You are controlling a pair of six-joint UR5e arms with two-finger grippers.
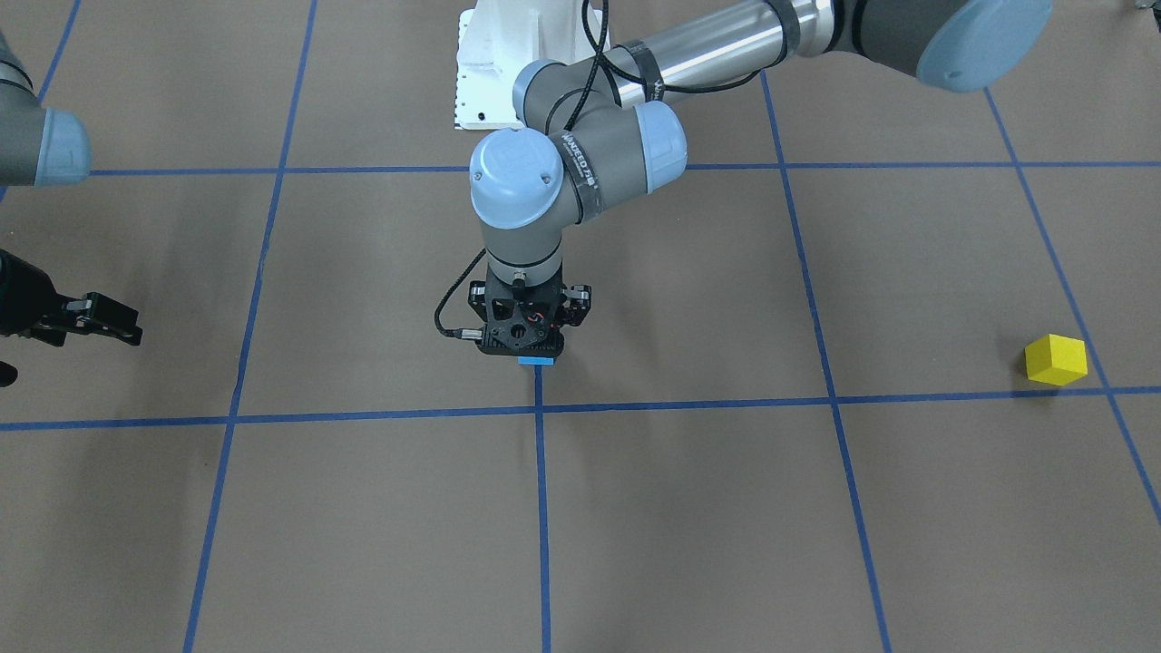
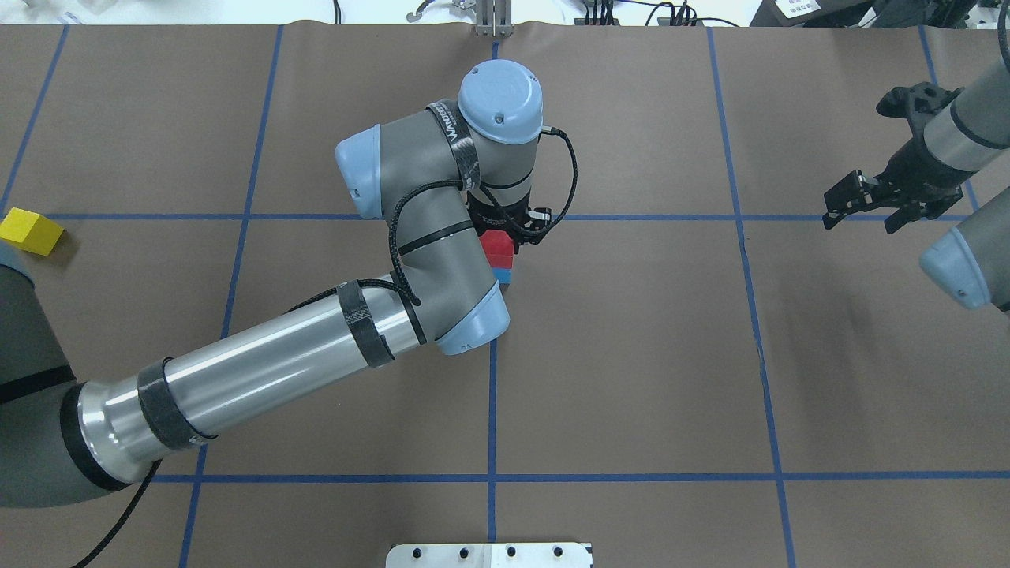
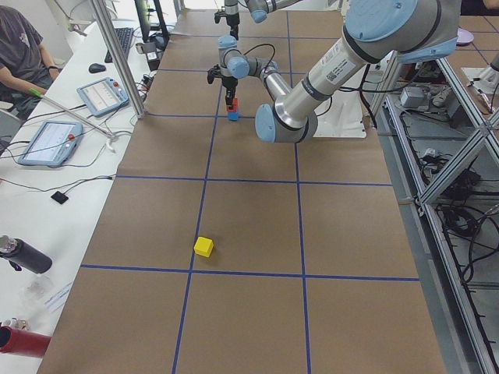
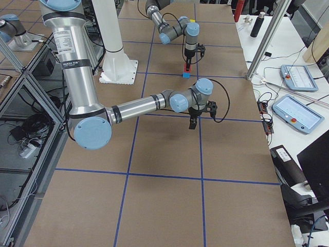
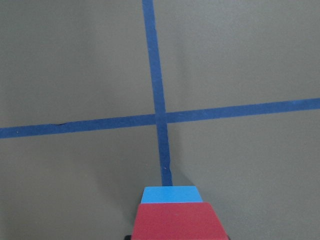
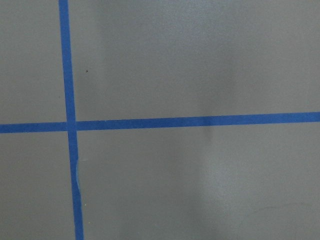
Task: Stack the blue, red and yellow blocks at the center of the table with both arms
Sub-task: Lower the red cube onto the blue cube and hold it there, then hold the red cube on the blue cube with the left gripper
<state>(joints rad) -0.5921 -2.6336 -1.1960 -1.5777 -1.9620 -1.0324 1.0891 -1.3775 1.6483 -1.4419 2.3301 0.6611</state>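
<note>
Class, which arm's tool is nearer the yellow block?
Left. The left tool hangs over table centre, the yellow block out on its side; the right tool is at the opposite end.
</note>
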